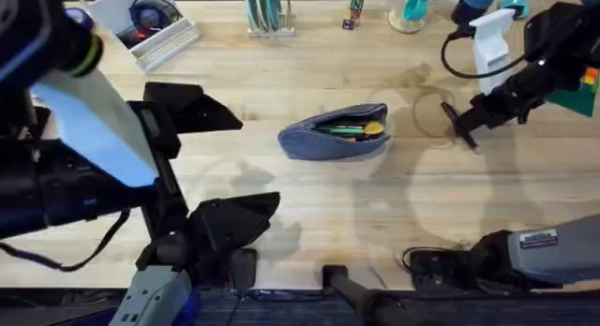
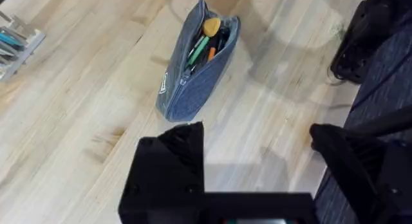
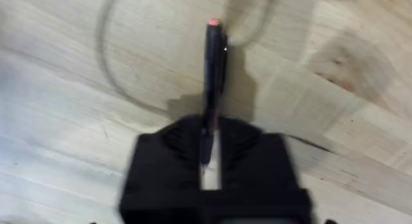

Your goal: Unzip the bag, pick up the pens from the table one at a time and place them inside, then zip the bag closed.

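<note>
While the bag (image 1: 337,132) lies unzipped near the middle of the worktop (image 1: 375,214), its mouth gaping and already showing green, orange and yellow items inside, the right end effector (image 1: 466,123) sits to the bag's right with a dark pen (image 3: 213,69) pinched between its fingers. The right wrist view shows the grip plainly: the pen runs out from between the closed fingers, its reddish tip pointing away from the wrist, the wood close beneath it. Whether the pen is clear of the wood or just touching it I cannot tell.

The left end effector (image 2: 257,172) hangs open and empty to the left of the bag, well apart from it, its two black fingers spread wide. From that wrist the bag (image 2: 196,60) is seen end-on, zipper parted along its length.

The step in hand looks like the carrying of a pen to the bag. The next move calls for lifting the pen, bringing it over the opening, and lining it up roughly with the bag's long axis so it slips in rather than catching the fabric edge or the zipper teeth. Releasing low over the opening would help it settle among the others. Zipping remains undone.
</note>
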Controlling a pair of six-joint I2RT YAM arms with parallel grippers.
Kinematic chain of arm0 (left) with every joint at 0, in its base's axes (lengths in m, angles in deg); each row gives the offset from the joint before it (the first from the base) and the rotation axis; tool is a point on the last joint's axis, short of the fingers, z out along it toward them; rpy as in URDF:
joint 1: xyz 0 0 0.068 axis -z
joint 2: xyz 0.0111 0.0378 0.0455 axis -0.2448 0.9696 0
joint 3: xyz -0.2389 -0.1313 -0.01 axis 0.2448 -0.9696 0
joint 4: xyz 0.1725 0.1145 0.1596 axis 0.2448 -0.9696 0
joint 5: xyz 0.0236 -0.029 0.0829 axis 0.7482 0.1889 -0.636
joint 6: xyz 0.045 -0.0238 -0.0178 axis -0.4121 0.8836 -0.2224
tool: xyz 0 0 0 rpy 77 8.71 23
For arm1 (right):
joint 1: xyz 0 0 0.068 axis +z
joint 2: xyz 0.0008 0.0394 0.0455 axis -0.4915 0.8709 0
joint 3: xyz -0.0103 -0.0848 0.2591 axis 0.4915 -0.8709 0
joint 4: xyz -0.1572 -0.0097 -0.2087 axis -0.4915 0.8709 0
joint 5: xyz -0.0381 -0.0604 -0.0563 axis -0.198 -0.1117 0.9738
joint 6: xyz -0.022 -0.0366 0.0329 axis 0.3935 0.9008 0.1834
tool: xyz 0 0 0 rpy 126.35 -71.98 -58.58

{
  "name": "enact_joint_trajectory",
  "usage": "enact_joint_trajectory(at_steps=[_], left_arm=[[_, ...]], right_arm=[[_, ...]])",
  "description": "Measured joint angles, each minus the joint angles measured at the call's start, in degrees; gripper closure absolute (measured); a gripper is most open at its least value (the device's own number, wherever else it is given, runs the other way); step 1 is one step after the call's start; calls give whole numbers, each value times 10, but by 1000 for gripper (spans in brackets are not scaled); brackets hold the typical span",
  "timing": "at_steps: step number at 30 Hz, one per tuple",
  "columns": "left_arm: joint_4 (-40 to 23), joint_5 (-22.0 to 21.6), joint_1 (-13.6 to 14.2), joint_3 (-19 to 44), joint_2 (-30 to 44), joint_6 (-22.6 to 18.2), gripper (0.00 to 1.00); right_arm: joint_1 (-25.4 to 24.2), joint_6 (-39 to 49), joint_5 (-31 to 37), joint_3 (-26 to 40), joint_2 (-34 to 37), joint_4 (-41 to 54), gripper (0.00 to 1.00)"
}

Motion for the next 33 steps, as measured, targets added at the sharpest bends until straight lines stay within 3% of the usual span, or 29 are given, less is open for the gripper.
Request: enact_joint_trajectory(at_steps=[1,3,13,16,24,33], left_arm=[[0,0,0,0,0,0,6],[0,0,0,0,0,0,6],[0,0,0,0,0,0,6],[0,0,0,0,0,0,6],[0,0,0,0,0,0,6],[0,0,0,0,0,0,6]], right_arm=[[0,-1,-1,0,0,2,927],[0,0,-2,1,0,2,961],[0,0,-2,11,6,16,967],[1,-8,-5,61,32,110,967],[6,-12,-72,161,32,215,967],[33,5,-145,220,-3,297,967]])
